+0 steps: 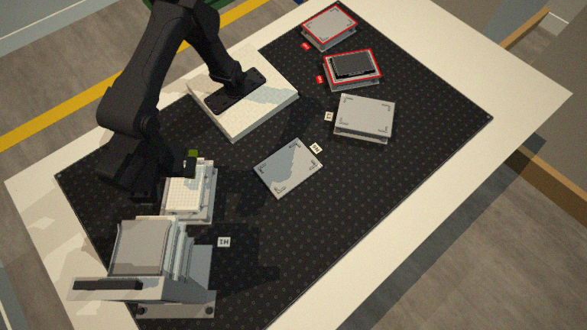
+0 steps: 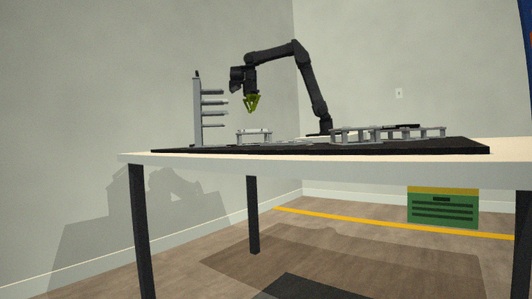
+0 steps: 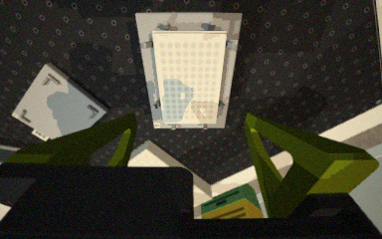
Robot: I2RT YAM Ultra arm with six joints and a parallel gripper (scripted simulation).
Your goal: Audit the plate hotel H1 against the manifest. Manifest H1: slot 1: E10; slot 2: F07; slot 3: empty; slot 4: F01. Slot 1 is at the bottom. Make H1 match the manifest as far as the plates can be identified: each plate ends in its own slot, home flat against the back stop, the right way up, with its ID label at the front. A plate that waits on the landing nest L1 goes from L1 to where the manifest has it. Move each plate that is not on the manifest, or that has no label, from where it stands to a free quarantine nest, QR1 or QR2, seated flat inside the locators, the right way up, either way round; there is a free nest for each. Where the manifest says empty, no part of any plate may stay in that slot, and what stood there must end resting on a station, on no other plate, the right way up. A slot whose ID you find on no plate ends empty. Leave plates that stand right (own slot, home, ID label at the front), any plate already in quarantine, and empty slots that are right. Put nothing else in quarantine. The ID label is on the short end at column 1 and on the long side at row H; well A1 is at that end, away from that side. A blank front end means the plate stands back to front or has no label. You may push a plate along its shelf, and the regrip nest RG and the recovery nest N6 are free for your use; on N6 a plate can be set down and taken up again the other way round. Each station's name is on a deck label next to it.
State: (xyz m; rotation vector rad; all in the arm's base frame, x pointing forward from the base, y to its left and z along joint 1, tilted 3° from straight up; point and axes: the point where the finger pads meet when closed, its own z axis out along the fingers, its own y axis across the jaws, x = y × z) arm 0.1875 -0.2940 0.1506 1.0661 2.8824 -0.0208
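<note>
A white well plate (image 1: 183, 192) lies flat on a grey nest right beside the plate hotel H1 (image 1: 147, 257). The wrist view shows the plate (image 3: 189, 77) inside the nest's locators. My gripper (image 1: 192, 157) hangs well above the plate with its green fingers wide open and empty; the side view also shows it (image 2: 251, 105) clear of the nest and level with the hotel's shelves (image 2: 211, 107). A dark plate (image 1: 352, 65) sits on the nearer red-edged quarantine nest. What stands in the hotel's slots is hard to tell.
The farther red-edged quarantine nest (image 1: 329, 26), the L1 nest (image 1: 364, 118) and the N6 nest (image 1: 287, 167) carry no plate. The arm's base stands on a white block (image 1: 242, 97) at the back. The H1 deck label (image 1: 223, 241) lies beside the hotel.
</note>
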